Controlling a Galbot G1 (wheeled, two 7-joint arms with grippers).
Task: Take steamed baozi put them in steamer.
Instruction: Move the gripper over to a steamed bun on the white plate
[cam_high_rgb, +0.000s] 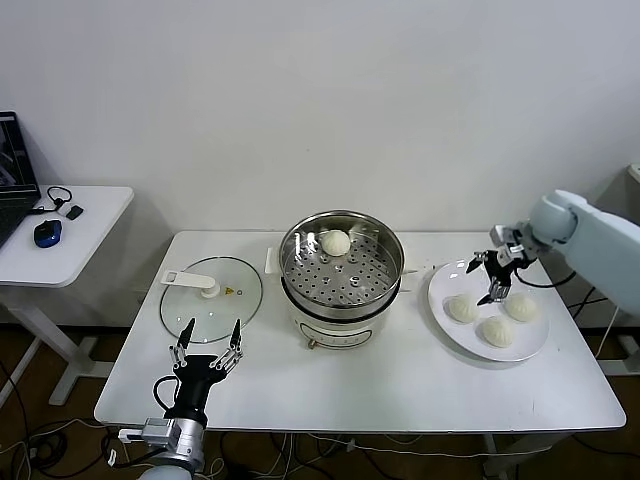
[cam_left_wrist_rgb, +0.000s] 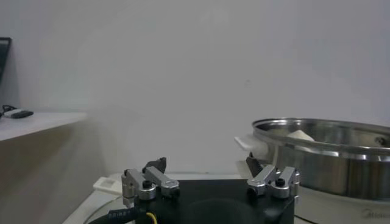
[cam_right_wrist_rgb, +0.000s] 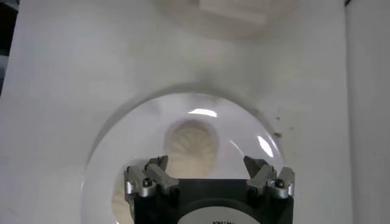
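The steel steamer (cam_high_rgb: 341, 262) stands mid-table on its white pot base and holds one baozi (cam_high_rgb: 336, 242) at its back. Three baozi lie on the white plate (cam_high_rgb: 447, 288) at the right: one on the left (cam_high_rgb: 462, 309), one at the front (cam_high_rgb: 497, 331), one on the right (cam_high_rgb: 521, 307). My right gripper (cam_high_rgb: 487, 281) is open and empty, hovering over the plate just above the left bun. In the right wrist view that bun (cam_right_wrist_rgb: 192, 144) lies just ahead of the open jaws. My left gripper (cam_high_rgb: 207, 340) is open, parked at the front left, fingers pointing level toward the back.
A glass lid (cam_high_rgb: 211, 290) lies flat left of the steamer, just behind my left gripper. A side table (cam_high_rgb: 70, 230) with a mouse and a laptop stands at far left. The left wrist view shows the steamer's rim (cam_left_wrist_rgb: 323, 134) ahead on one side.
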